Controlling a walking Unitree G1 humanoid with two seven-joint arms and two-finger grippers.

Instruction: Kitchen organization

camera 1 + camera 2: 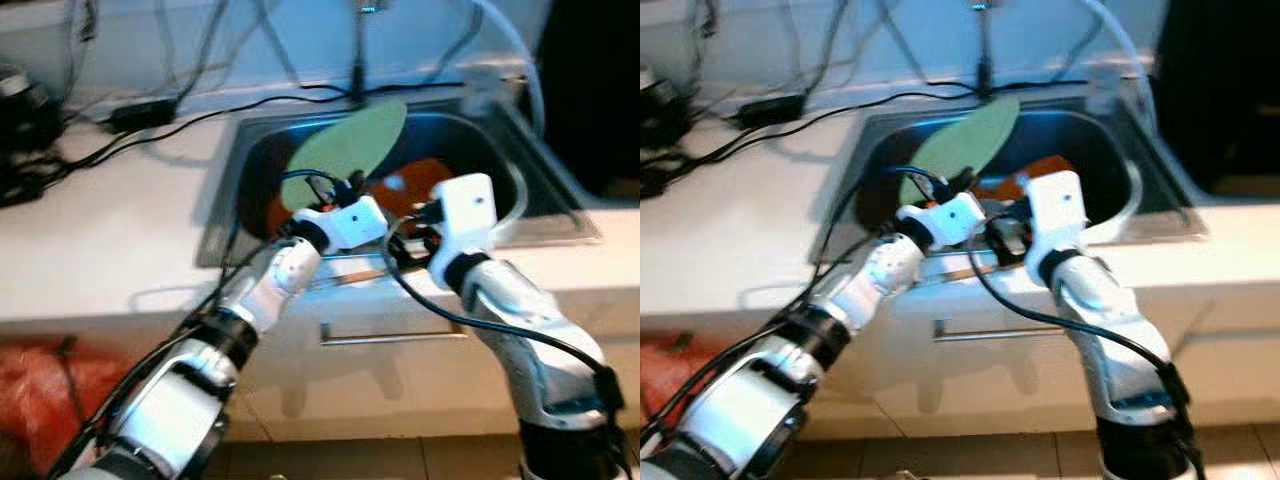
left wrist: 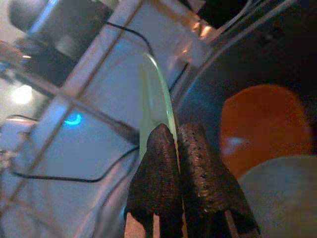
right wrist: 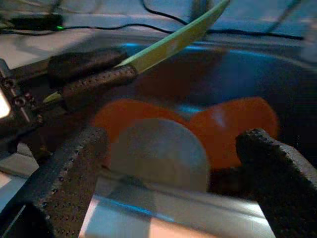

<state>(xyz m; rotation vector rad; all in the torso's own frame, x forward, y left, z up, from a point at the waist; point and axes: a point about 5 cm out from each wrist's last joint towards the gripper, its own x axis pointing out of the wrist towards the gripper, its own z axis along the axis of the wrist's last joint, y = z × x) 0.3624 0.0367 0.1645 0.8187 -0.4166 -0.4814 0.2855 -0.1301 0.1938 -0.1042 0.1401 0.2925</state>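
A light green plate (image 1: 352, 147) is held tilted above the steel sink (image 1: 225, 215), its edge pinched in my left gripper (image 2: 174, 144), which is shut on it. Seen edge-on, the green plate (image 2: 161, 101) rises from between those fingers. In the basin lie orange plates (image 3: 233, 124) and a pale round plate (image 3: 158, 153). My right gripper (image 3: 171, 171) hovers open at the sink's front rim, aimed at the pale plate, with the left gripper's fingers (image 3: 94, 77) and the green plate (image 3: 173, 39) just beyond it.
Black cables (image 1: 160, 125) and a power brick run over the white counter (image 1: 90, 240) left of the sink. The tap (image 1: 358, 45) stands behind the basin and a clear hose (image 1: 510, 45) curves at its right. A drawer handle (image 1: 390, 338) sits below; a red bag (image 1: 40, 385) lies at the lower left.
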